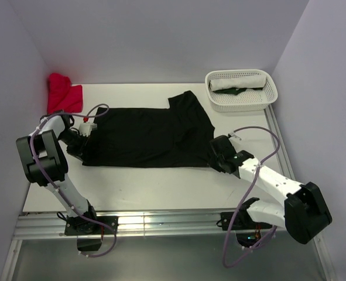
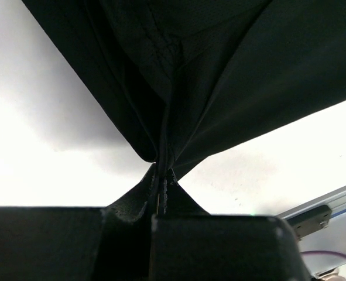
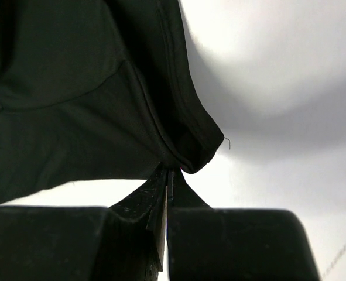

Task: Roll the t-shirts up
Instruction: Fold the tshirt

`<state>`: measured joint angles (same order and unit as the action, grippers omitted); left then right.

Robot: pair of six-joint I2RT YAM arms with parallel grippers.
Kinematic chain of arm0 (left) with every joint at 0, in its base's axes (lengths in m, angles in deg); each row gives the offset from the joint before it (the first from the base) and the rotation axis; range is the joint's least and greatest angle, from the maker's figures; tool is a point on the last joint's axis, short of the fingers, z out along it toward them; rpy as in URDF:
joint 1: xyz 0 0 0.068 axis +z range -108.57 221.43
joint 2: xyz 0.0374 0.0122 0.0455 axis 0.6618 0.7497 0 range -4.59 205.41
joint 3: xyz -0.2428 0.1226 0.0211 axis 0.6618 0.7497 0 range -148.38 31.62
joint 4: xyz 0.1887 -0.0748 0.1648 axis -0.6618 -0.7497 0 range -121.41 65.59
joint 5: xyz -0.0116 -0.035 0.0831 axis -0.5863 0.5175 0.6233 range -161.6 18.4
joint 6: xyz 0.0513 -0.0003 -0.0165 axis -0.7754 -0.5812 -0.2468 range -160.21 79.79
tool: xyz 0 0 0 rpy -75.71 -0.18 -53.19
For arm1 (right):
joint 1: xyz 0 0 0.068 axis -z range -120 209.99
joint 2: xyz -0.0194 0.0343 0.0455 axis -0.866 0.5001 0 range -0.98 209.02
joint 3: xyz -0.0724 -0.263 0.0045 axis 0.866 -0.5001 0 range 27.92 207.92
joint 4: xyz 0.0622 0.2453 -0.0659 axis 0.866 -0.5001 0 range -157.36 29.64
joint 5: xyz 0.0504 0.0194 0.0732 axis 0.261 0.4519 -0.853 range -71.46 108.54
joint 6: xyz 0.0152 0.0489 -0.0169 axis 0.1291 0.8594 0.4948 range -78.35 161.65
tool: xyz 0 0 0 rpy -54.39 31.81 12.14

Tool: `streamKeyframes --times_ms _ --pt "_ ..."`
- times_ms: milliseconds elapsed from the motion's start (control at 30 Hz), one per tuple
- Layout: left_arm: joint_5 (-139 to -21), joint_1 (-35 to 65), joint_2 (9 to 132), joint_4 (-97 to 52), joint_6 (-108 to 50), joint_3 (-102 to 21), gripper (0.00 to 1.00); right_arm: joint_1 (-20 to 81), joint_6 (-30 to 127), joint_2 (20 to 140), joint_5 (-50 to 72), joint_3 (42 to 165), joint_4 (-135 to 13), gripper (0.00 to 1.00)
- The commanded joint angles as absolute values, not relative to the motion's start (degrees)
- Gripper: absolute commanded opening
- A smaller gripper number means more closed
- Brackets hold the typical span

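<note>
I'm gripping the black t-shirt (image 1: 143, 137), spread flat left of the white basket (image 1: 241, 107), my left gripper (image 2: 161, 174) clamped on its end farthest from the basket, my right gripper (image 3: 169, 172) clamped on its nearest end, probably straightening it, about to lay both ends down flat.

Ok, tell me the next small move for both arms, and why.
Probably lay both ends down and open both grippers to leave the black shirt flat. The left gripper and right gripper are each shut on a pinch of its fabric at opposite ends, and the cloth creases at both pinches.
</note>
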<state>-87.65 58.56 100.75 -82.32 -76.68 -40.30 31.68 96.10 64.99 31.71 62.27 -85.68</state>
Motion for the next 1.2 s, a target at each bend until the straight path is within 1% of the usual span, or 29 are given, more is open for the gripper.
streamKeyframes --times_ms 0,233,367,433,467,500,533,567,600,633,667,700,767,833,867,900,933,967,1000,1033,1067,1100,1133,1167 --pt "-85.2 59.2 96.3 -84.2 -81.1 -37.6 0.0 28.0 101.0 60.8 34.4 60.6 -92.0 0.0" --pt "-84.0 59.9 93.3 -85.4 -83.7 -34.2 0.0 21.2 108.7 54.9 36.5 59.1 -98.8 0.0" --pt "-83.8 59.8 93.1 -85.2 -84.3 -32.4 0.0 18.3 111.1 53.2 36.1 58.2 -98.6 0.01" --pt "-84.0 59.9 93.7 -85.5 -84.2 -32.6 0.02 17.5 111.5 53.5 36.3 57.9 -98.3 0.15" --pt "-84.7 59.9 93.7 -86.2 -84.2 -33.1 0.11 17.4 111.5 53.8 36.4 57.9 -98.3 0.22" --pt "-85.0 60.0 93.7 -86.6 -84.3 -33.6 0.17 17.2 111.2 53.8 36.4 58.2 -98.2 0.37" --pt "-85.3 60.1 93.2 -87.2 -84.4 -35.0 0.23 17.1 111.3 53.6 37.2 58.3 -98.6 0.43" --pt "-85.7 60.2 93.1 -87.8 -84.9 -35.9 0.39 17.1 111.2 53.2 37.6 58.8 -99.0 0.53" --pt "-85.9 60.3 92.7 -88.6 -84.9 -36.7 0.47 17.1 111.0 52.8 38.0 59.7 -99.6 0.58" --pt "-85.8 60.5 92.4 -89.1 -85.1 -38.8 0.57 17.2 110.7 52.4 39.2 60.3 -101.0 0.66" --pt "-85.8 60.5 92.5 -89.7 -85.2 -39.8 0.6 17.2 110.5 52.4 39.8 61.1 -101.7 0.66" --pt "-85.6 60.5 92.6 -90.8 -85.4 -41.0 0.62 17.3 109.7 52.3 40.2 63.0 -102.4 0.69" --pt "-85.5 60.7 93.1 -91.6 -85.5 -44.8 0.66 17.9 108.3 52.8 41.0 64.8 -102.7 0.71" --pt "-85.7 60.9 94.1 -92.0 -85.1 -49.1 0.66 19.2 104.3 53.6 40.9 67.4 -100.5 0.73" --pt "-85.9 61.0 94.6 -91.9 -84.2 -50.6 0.67 22.2 102.3 54.8 40.1 68.2 -99.1 0.73" --pt "-86.9 61.0 95.2 -91.7 -83.5 -52.3 0.67 24.1 97.8 55.5 37.5 69.7 -97.3 0.73" --pt "-87.8 60.9 97.4 -91.8 -82.8 -56.6 0.67 26.3 95.5 56.4 35.3 70.5 -92.2 0.73" --pt "-88.7 60.9 98.8 -91.9 -81.2 -59.1 0.67 31.6 93.3 58.6 33.2 71.2 -89.5 0.72" --pt "-89.8 60.6 100.5 -91.9 -80.4 -61.9 0.66 34.0 89.1 60.2 29.5 73.4 -86.7 0.72" --pt "-91.4 60.1 104.0 -91.5 -78.2 -67.3 0.65 36.2 87.4 64.8 28.1 75.2 -82.5 0.72" --pt "-92.6 59.7 105.8 -91.5 -77.6 -70.0 0.65 39.5 85.6 67.5 27.4 77.5 -81.3 0.71" --pt "-93.7 59.3 107.6 -91.2 -77.0 -72.6 0.65 40.5 82.2 70.5 27.0 82.7 -79.8 0.71" --pt "-95.7 58.2 110.4 -90.4 -76.3 -76.8 0.65 41.1 80.9 76.8 27.1 85.6 -79.6 0.71" --pt "-96.2 57.8 111.7 -87.5 -74.2 -78.5 0.65 41.7 79.8 80.1 27.0 88.5 -79.3 0.7"
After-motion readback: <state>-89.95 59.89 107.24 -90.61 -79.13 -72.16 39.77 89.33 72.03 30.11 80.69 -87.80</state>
